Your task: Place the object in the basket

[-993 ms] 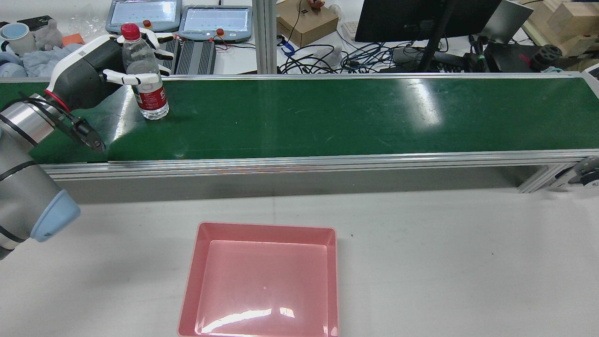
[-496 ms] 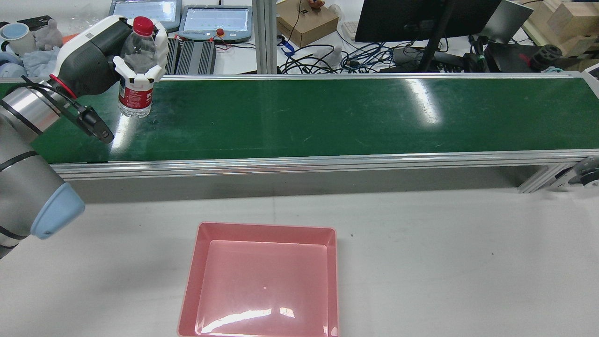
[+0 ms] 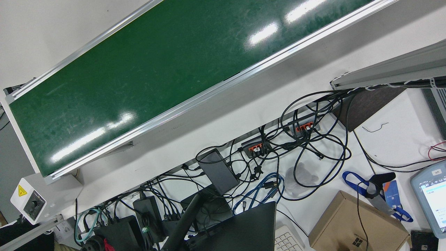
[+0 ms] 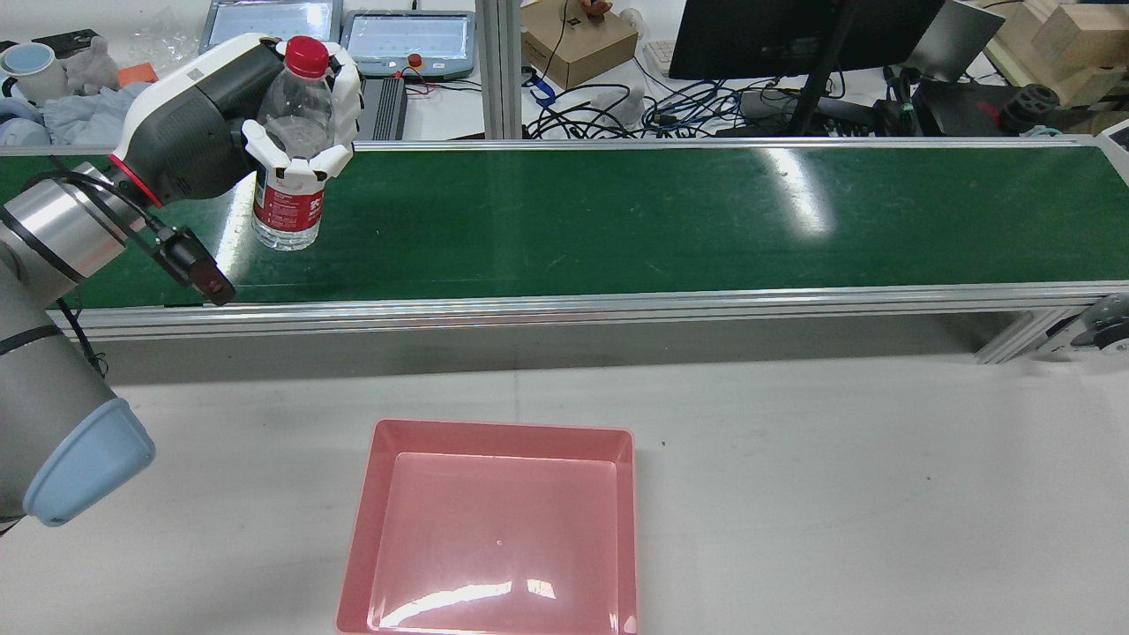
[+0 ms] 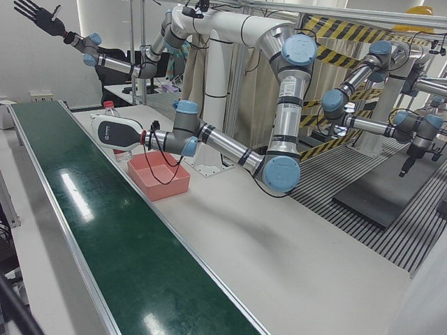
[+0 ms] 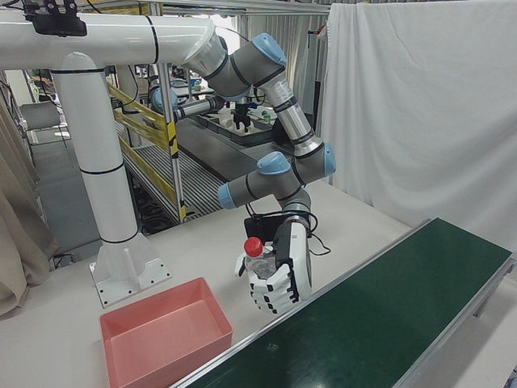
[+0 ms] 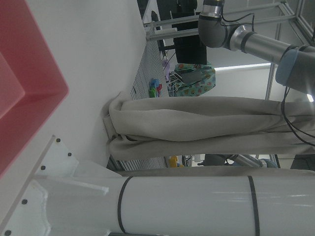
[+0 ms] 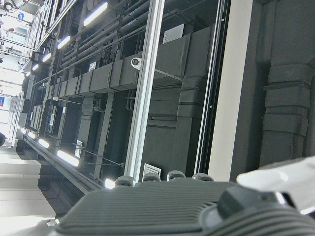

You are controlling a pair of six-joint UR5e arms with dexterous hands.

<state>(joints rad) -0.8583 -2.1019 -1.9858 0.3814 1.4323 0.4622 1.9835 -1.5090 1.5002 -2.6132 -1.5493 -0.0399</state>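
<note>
Above green belt (image 4: 617, 220), left hand (image 4: 295, 132) gripping bottle (image 4: 289, 190), pink basket (image 4: 388, 529) empty

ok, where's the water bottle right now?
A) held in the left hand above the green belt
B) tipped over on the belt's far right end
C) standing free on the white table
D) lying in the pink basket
A: the rear view shows the left hand wrapped around the red-capped bottle over the green belt, while the pink basket holds nothing.
</note>
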